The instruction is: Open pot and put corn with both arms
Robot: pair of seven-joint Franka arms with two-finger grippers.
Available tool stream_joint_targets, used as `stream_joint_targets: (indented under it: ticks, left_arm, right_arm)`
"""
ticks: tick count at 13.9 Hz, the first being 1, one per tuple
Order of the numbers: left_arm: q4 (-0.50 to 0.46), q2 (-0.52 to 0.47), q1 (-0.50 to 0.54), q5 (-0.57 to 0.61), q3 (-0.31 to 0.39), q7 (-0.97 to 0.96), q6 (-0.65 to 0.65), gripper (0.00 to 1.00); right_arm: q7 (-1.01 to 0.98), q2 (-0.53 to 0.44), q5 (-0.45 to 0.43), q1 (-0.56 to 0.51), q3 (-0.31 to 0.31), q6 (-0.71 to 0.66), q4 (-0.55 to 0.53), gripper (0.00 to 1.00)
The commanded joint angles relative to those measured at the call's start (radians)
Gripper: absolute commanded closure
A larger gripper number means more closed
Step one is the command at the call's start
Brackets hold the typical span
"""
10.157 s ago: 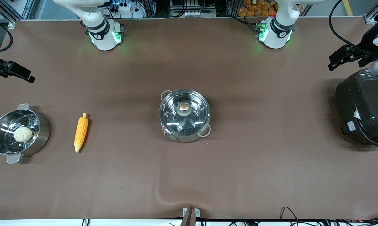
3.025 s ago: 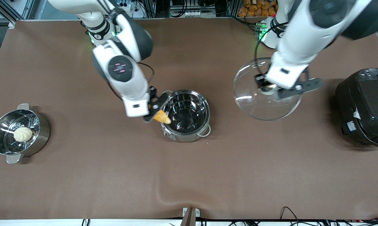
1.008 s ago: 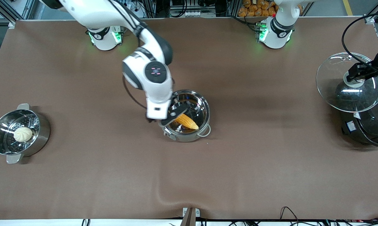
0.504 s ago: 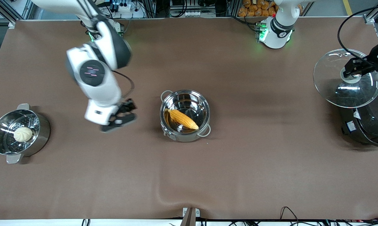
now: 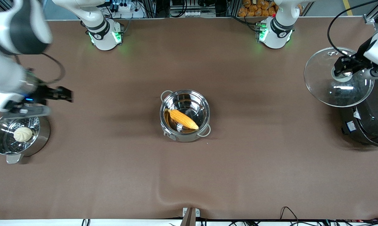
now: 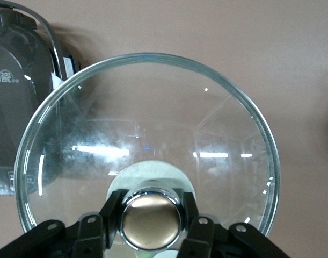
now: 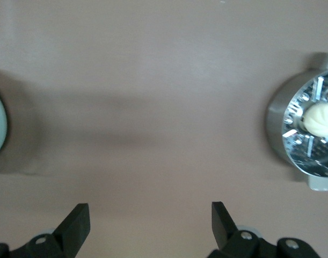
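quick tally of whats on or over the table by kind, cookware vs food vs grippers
Cookware: 4 (pot, steamer pot, glass lid, black cooker)
Food: 2 (corn in the pot, bun in the steamer pot)
Grippers: 2 (left gripper shut on the glass lid's knob, right gripper open, holding nothing)
Total: 8

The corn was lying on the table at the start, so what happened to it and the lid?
The right end effector carried the corn into the pot, let go, and pulled back open above the table near the steamer pot. The left end effector lifted the glass lid off and holds it by the black cooker. The pot, steamer pot and bun stayed put.
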Motion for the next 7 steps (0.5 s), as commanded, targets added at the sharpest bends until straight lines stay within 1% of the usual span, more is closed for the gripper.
stream_joint_targets:
  ticks: [1, 3, 5, 6, 7]
  left_arm:
    - [0.003, -0.024, 0.015, 0.017, -0.009, -0.013, -0.025, 1.00]
    - [-0.017, -0.024, 0.017, 0.018, -0.004, -0.014, -0.007, 1.00]
    - [-0.052, -0.041, 0.047, 0.018, -0.009, -0.014, 0.025, 1.00]
    - [-0.072, -0.052, 0.046, 0.018, -0.010, -0.021, 0.045, 1.00]
    - [-0.079, -0.055, 0.046, 0.017, -0.018, -0.031, 0.047, 1.00]
  right_arm:
    - [-0.014, -0.060, 0.033, -0.042, -0.030, -0.070, 0.022, 0.00]
    - [0.017, -0.074, 0.038, -0.068, -0.039, -0.128, 0.064, 0.00]
    - [0.077, -0.072, 0.038, -0.080, -0.044, -0.202, 0.133, 0.00]
    - [0.097, -0.074, 0.038, -0.089, -0.036, -0.215, 0.150, 0.00]
    - [0.112, -0.074, 0.038, -0.112, -0.015, -0.215, 0.154, 0.00]
